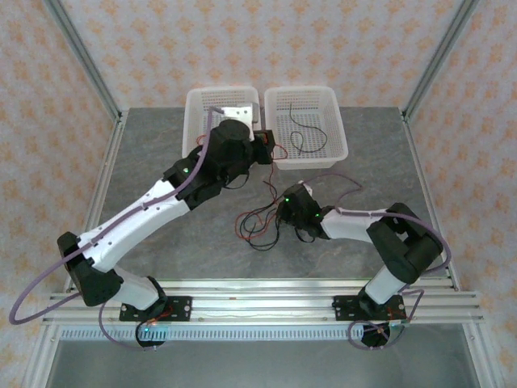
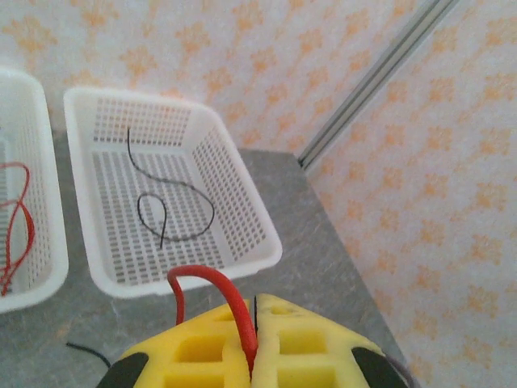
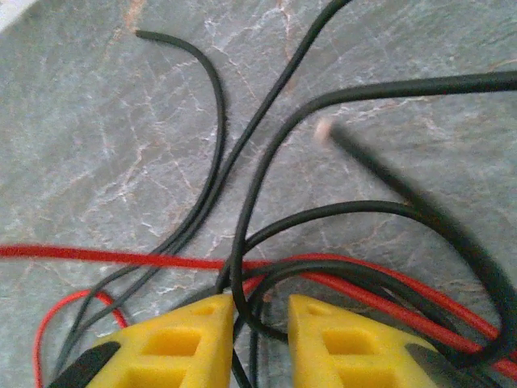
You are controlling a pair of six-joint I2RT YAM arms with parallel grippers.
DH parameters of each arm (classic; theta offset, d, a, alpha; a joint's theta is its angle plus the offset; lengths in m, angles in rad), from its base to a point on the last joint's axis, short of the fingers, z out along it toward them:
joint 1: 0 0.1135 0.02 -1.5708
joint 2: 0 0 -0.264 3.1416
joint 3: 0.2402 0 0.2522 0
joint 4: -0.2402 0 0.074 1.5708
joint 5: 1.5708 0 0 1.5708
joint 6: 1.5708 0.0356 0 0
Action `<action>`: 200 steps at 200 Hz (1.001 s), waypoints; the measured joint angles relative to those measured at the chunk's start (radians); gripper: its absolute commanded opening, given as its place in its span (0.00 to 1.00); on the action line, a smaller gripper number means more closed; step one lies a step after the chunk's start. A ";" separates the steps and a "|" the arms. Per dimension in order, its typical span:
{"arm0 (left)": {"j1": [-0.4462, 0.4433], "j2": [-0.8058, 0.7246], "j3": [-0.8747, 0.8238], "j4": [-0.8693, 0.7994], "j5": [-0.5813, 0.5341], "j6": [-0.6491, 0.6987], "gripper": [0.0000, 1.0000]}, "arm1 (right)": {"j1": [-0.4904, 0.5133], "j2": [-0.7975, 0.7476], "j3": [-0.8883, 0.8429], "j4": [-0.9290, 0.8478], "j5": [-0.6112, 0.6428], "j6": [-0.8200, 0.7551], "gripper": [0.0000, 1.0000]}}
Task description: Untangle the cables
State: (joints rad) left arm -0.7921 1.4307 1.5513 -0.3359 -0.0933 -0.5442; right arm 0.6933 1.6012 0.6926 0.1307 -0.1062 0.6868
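The cables lie as a tangle of red and black wires on the grey table in front of the right arm. My right gripper is low over that tangle. In the right wrist view its yellow fingers stand apart, the gripper open, with black cable loops running between them over a red cable. My left gripper is raised between the two baskets. The left wrist view shows it shut on a red cable that arches up out of its pads.
Two white slotted baskets stand at the back. The right basket holds a loose black cable. The left basket has a red cable in it. Frame posts rise at the table's corners.
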 measured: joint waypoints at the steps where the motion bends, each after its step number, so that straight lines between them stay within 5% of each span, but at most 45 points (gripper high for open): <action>1: 0.000 0.000 0.003 -0.002 -0.001 0.001 0.00 | 0.000 0.000 0.000 -0.003 0.003 0.000 0.21; 200: 0.013 0.091 0.557 -0.236 -0.290 0.278 0.00 | 0.002 -0.068 -0.081 -0.055 0.087 -0.015 0.21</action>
State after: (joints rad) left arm -0.7795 1.5215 2.1078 -0.5716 -0.3832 -0.2665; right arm 0.6949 1.5337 0.6117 0.0761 -0.0189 0.6716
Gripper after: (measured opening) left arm 0.046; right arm 0.204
